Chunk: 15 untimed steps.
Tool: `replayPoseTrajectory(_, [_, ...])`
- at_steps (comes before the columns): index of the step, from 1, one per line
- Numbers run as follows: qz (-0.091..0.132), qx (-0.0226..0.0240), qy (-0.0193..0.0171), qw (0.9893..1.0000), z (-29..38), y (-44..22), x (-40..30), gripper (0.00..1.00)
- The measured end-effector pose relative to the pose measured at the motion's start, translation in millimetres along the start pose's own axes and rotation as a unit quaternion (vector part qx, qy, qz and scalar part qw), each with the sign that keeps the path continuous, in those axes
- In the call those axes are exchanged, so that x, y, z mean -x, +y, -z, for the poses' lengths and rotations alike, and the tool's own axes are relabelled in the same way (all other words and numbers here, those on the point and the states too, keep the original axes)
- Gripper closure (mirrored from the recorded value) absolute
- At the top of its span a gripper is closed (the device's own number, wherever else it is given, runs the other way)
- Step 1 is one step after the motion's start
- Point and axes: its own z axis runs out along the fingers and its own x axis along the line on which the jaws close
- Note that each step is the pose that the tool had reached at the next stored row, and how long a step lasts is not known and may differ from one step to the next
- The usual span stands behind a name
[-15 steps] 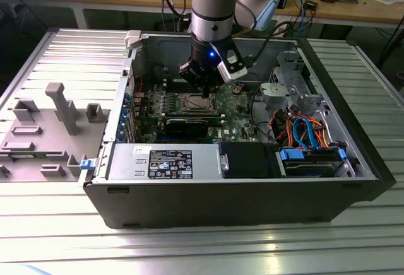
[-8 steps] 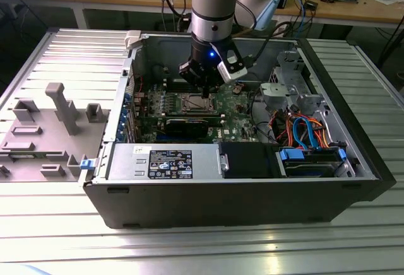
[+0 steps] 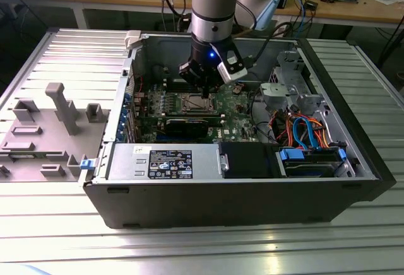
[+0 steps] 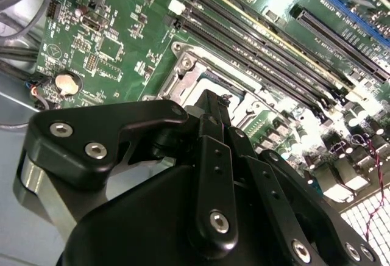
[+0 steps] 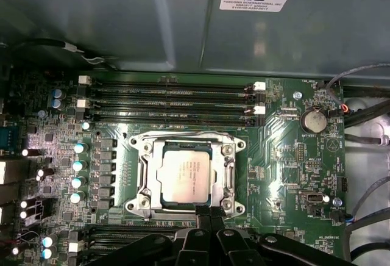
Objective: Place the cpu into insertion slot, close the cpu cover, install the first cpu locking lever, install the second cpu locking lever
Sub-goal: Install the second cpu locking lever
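Note:
The cpu (image 5: 186,179), a dull silver square, lies in the insertion slot (image 5: 141,200) of the green motherboard (image 5: 286,174). The cpu cover (image 5: 226,171) lies flat around it, and the chip shows through its window. A thin wire lever (image 5: 183,134) runs along one side of the socket. My gripper (image 5: 211,210) is shut with nothing between its black fingers, its tips just off the socket's edge. In the second wrist view the gripper (image 4: 210,100) hangs close over the socket's metal rim (image 4: 183,64). In the exterior view the gripper (image 3: 204,89) stands right above the insertion slot (image 3: 197,103).
The board sits deep in an open computer case (image 3: 221,199). Long memory slots (image 5: 170,98) and a coin battery (image 5: 314,119) flank the socket. Blue and orange cables (image 3: 306,133) and a power supply (image 3: 164,161) fill the case's near side. A grey fixture (image 3: 57,123) lies outside.

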Motion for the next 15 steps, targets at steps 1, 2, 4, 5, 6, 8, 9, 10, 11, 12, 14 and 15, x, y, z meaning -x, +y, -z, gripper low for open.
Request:
replayPoseTrajectory(1, [0.0, 0.0016, 0.0009, 1.0, 0.1, -0.9, 0.0, 0.89])
replayPoseTrajectory(2, [0.0, 0.0038, 0.0017, 1.0, 0.3, -3.0, -0.1, 0.89])
replayPoseTrajectory(4, [-0.001, 0.0095, 0.0033, 0.9999, 0.9, -9.9, -0.4, 0.89])
replayPoseTrajectory(5, [-0.001, 0.0108, 0.0035, 0.9999, 1.0, -13.7, -0.4, 0.89])
replayPoseTrajectory(6, [-0.001, 0.0112, 0.0038, 0.9999, 1.2, -17.1, -0.5, 0.89])
replayPoseTrajectory(8, [-0.001, 0.0112, 0.0046, 0.9999, 0.8, -19.1, -0.8, 0.89])
replayPoseTrajectory(9, [-0.001, 0.0114, 0.0051, 0.9999, 0.2, -19.6, -1.4, 0.89])
replayPoseTrajectory(10, [-0.001, 0.0116, 0.0057, 0.9999, -0.3, -19.9, -2.0, 0.89])
replayPoseTrajectory(11, [-0.001, 0.0117, 0.0065, 0.9999, -0.7, -20.4, -2.8, 0.89])
replayPoseTrajectory(12, [-0.001, 0.0121, 0.0078, 0.9999, -1.2, -21.4, -3.8, 0.89])
replayPoseTrajectory(14, [-0.001, 0.0126, 0.0097, 0.9999, -1.8, -22.9, -4.8, 0.89])
replayPoseTrajectory(15, [-0.002, 0.0134, 0.0117, 0.9998, -2.0, -24.8, -5.2, 0.89])
